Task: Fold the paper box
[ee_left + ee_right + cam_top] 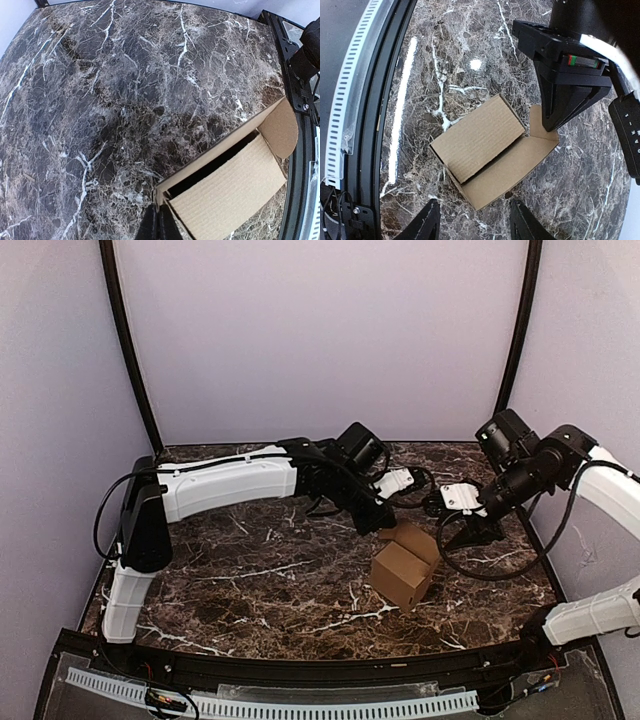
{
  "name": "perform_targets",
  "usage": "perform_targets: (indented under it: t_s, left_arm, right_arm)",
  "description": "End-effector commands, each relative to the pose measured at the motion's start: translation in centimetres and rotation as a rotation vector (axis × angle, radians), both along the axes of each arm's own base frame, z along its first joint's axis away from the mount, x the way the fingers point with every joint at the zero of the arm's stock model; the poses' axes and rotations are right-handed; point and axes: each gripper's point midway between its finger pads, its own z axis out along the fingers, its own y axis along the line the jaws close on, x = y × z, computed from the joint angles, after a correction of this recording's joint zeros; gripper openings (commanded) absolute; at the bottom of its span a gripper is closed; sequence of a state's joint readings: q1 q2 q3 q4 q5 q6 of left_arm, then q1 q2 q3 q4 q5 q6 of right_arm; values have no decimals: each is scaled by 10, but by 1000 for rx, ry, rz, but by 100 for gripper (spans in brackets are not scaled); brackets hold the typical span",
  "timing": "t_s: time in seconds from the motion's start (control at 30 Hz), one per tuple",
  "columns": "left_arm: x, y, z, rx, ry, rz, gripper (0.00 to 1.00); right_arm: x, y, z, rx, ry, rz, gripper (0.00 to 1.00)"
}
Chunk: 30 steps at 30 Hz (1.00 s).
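Note:
The paper box (403, 575) is a small brown cardboard box standing on the marble table, right of centre, with its top flaps open. In the left wrist view the paper box (235, 185) shows a dark gap under one folded-in flap and a rounded tab at its far end. My left gripper (159, 222) is shut, its tips at the box's back corner, where a thin side flap runs in between them. The left gripper (388, 528) reaches in from behind the box. My right gripper (476, 224) is open, hovering above the paper box (480, 145) without touching it.
The dark marble table (250, 580) ends in a black rail (370, 125) with a white perforated strip (350, 90) along the near edge. The right arm (520, 480) hangs close to the right of the box, with loose cables (470, 565). Pale walls enclose the back and sides.

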<state>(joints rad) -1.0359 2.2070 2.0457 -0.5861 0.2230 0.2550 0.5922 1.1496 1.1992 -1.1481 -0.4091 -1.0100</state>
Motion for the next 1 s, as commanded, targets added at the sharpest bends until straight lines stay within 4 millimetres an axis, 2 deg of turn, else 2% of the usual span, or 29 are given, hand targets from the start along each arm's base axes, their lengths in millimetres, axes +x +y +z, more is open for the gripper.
perform_targets:
  t_s: [0.0,0.1,0.27,0.33,0.4,0.5,0.63,0.73,0.9,0.97]
  left_arm:
    - [0,4,12,-6,-5,9,1]
    - [5,0,18,-38,20,77,1]
    - [12,3,20,-44,62,213,1]
    - [14,7,16,-33,78,262,1]
    - [17,10,13,-27,91,305,1]
    - [18,10,12,-31,100,327,1]
    - [20,10,12,-44,90,337,1]
    - [23,10,13,-44,66,336,1]
    - [29,11,15,-42,25,342,1]
    - [29,11,16,-45,21,341,1]
  right_arm:
    - [2,-7,-7,-53,-54,34,48]
    - [-1,-4,-12,2,-45,12,50]
    - [-10,15,13,200,-16,-3,53]
    - [-18,29,29,286,14,36,53]
    - [-24,46,35,307,36,75,51]
    - [-40,70,16,225,11,156,44]
    - [-48,77,-26,92,-59,195,37]
    - [-32,76,-43,25,-190,136,35]
    - [2,68,-50,18,-335,-29,36]
    - [9,65,-55,19,-360,-68,36]
